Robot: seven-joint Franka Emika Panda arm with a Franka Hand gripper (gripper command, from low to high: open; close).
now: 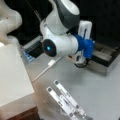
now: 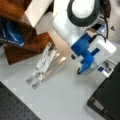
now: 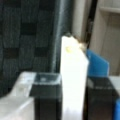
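Note:
In the wrist view my gripper (image 3: pixel 73 80) is shut on a tall white block (image 3: pixel 73 65), which stands upright between the two black fingers (image 3: pixel 47 95). A blue piece (image 3: pixel 98 65) shows just behind the right finger. In both front views the arm's blue wrist mount (image 1: pixel 86 47) (image 2: pixel 86 52) is held well above the grey table (image 1: pixel 100 90), next to a dark tray (image 1: pixel 105 57). The fingers show beyond the mount in one of them. A black-edged box (image 2: pixel 107 100) lies just below the wrist end in a front view.
A folding metal stand (image 1: pixel 66 101) (image 2: pixel 43 66) lies on the table. A white cable with a plug (image 1: pixel 51 63) runs toward a white box (image 1: pixel 12 75). A wooden shelf (image 2: pixel 25 47) holds a blue item (image 2: pixel 11 33). A black perforated board (image 2: pixel 15 107) borders the table.

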